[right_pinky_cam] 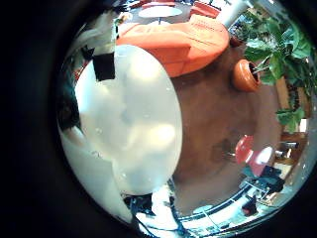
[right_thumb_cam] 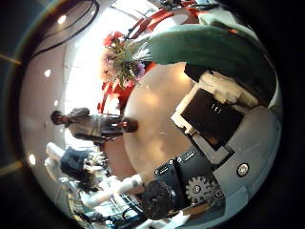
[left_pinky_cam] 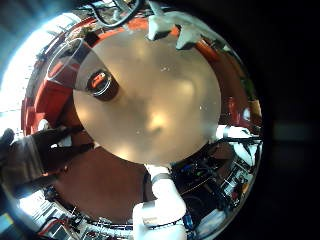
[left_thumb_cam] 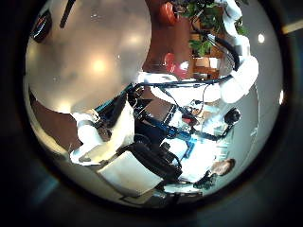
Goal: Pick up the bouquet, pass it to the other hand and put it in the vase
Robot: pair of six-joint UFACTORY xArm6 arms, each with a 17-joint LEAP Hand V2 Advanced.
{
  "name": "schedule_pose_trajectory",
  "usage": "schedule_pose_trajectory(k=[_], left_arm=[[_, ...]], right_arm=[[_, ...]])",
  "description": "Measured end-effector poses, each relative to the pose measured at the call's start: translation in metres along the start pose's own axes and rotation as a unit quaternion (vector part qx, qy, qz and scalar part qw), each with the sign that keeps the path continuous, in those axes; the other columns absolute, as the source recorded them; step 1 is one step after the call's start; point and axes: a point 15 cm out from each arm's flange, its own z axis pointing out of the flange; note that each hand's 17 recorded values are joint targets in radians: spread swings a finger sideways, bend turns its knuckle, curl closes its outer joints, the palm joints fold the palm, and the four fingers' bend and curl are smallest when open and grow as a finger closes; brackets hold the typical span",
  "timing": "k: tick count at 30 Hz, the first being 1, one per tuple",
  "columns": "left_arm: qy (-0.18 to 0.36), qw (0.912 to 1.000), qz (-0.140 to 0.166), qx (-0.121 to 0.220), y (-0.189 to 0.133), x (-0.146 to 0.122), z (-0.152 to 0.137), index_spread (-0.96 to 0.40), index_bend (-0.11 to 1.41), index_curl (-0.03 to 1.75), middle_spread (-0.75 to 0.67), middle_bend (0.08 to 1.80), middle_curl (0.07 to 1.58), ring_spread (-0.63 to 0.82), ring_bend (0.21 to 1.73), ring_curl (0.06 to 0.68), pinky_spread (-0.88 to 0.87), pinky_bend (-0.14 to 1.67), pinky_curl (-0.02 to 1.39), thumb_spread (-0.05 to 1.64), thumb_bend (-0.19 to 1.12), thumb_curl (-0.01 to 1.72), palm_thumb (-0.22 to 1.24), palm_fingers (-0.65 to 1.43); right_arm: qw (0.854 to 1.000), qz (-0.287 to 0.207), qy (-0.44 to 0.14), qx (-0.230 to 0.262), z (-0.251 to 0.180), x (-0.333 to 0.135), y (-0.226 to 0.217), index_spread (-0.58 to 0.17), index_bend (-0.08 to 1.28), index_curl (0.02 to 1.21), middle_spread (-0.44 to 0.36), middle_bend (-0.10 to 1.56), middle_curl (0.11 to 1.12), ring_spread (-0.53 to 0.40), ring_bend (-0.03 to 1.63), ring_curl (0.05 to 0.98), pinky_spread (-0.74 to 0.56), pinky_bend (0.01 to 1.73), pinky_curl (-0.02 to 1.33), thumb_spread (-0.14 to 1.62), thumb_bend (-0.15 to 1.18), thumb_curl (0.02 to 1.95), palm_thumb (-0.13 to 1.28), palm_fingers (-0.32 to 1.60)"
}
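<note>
I have one round worktop under both palms, smooth and glossy enough to throw back the room lights.

My left hand hangs over it with its fingers spread wide around the edges of the view and nothing between them.

My right hand fills much of its thumb side view with blocky, geared parts. It is holding the bouquet.

The one bouquet is up off the worktop, near that right palm. It is a loose, bushy cluster of small blooms and leaves, and its long leafy stems run back toward the hand's own body.

The one vase stands upright on the worktop near its rim. It is a tall, clear glass cylinder with a dark base and a round open mouth, seen from almost straight above. The bouquet is not in it and sits well apart from it.
</note>
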Motion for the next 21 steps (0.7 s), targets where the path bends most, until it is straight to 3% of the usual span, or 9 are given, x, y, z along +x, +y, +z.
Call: schedule_pose_trajectory(k=[6,13,17,21], left_arm=[[0.038,0.9989,-0.014,0.024,0.000,0.000,-0.007,0.03,0.18,0.35,0.33,0.19,0.33,0.52,0.49,0.204,0.48,0.20,0.32,1.13,-0.02,0.33,0.43,0.22],[0.107,0.9919,-0.019,0.065,-0.013,0.010,-0.017,0.05,0.18,0.35,0.30,0.20,0.34,0.49,0.50,0.201,0.46,0.20,0.32,1.14,-0.03,0.33,0.40,0.27],[0.181,0.9765,-0.011,0.117,-0.026,0.023,-0.035,0.06,0.17,0.35,0.29,0.20,0.35,0.48,0.51,0.200,0.45,0.20,0.32,1.13,-0.03,0.32,0.35,0.28],[0.252,0.9498,0.000,0.185,-0.036,0.026,-0.060,0.07,0.17,0.35,0.28,0.20,0.36,0.47,0.52,0.198,0.43,0.20,0.32,1.12,-0.03,0.31,0.31,0.29]], right_arm=[[0.991,-0.001,-0.127,0.047,-0.046,-0.046,0.003,-0.249,1.16,0.94,-0.156,1.34,0.90,-0.200,1.45,0.723,-0.18,1.32,0.81,0.86,0.04,1.04,1.18,1.11],[0.961,-0.006,-0.270,0.057,-0.089,-0.079,0.023,-0.240,1.17,0.93,-0.151,1.34,0.89,-0.196,1.46,0.725,-0.19,1.29,0.84,0.85,0.03,1.11,1.17,1.12],[0.931,-0.017,-0.363,0.036,-0.098,-0.105,0.040,-0.236,1.17,0.93,-0.149,1.34,0.89,-0.195,1.46,0.726,-0.19,1.28,0.86,0.85,0.03,1.14,1.16,1.12],[0.899,-0.024,-0.437,-0.003,-0.097,-0.124,0.063,-0.233,1.17,0.92,-0.149,1.35,0.89,-0.195,1.46,0.727,-0.19,1.27,0.87,0.84,0.02,1.18,1.16,1.12]])
